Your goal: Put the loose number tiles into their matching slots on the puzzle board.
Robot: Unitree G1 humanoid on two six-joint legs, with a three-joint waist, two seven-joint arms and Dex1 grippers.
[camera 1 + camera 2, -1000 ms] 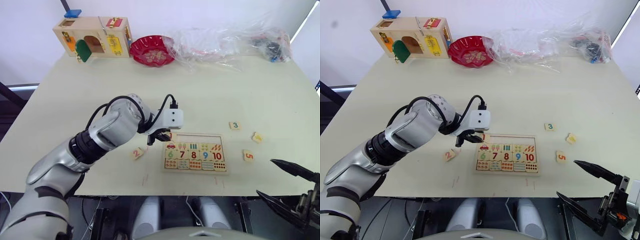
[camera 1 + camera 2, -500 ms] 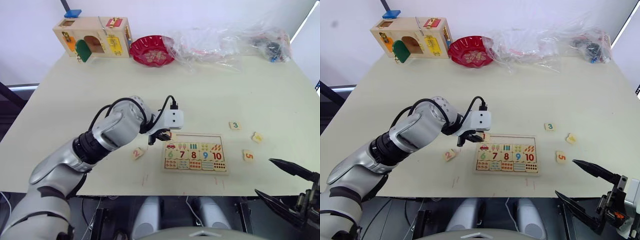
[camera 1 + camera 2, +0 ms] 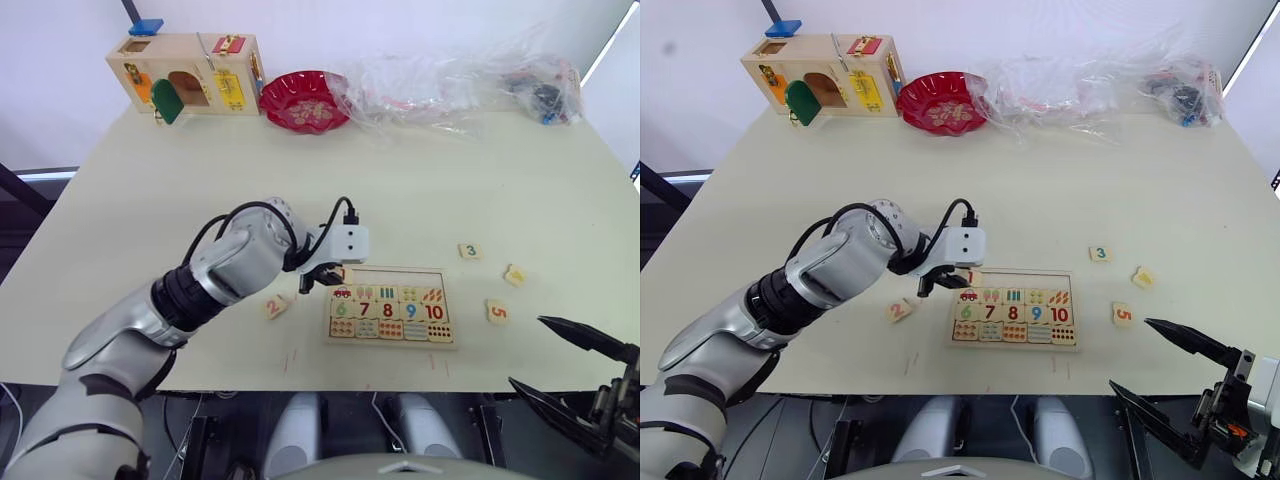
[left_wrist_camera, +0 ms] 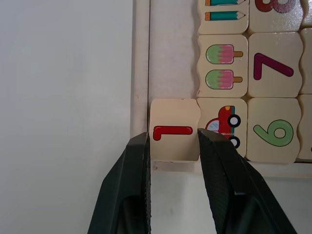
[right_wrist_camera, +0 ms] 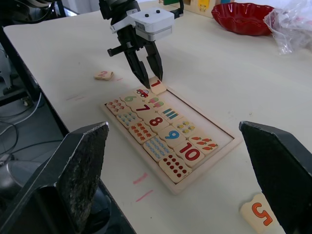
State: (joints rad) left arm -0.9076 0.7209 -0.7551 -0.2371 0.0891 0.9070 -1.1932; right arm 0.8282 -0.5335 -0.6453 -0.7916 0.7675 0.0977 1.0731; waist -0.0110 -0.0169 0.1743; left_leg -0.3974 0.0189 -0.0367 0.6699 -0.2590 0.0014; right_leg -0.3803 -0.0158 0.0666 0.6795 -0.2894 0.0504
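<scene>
Left fingers (image 4: pixel 173 161) closed on red 1 tile (image 4: pixel 174 130) at puzzle board (image 3: pixel 391 308) corner slot; right fingers (image 3: pixel 580 385) open, well apart.

I'm holding my left gripper (image 3: pixel 322 282) at the puzzle board's (image 3: pixel 392 308) far-left corner; the 2 tile (image 3: pixel 274 307) is lying just left of it, the 3 tile (image 3: pixel 469 251) well right.
</scene>
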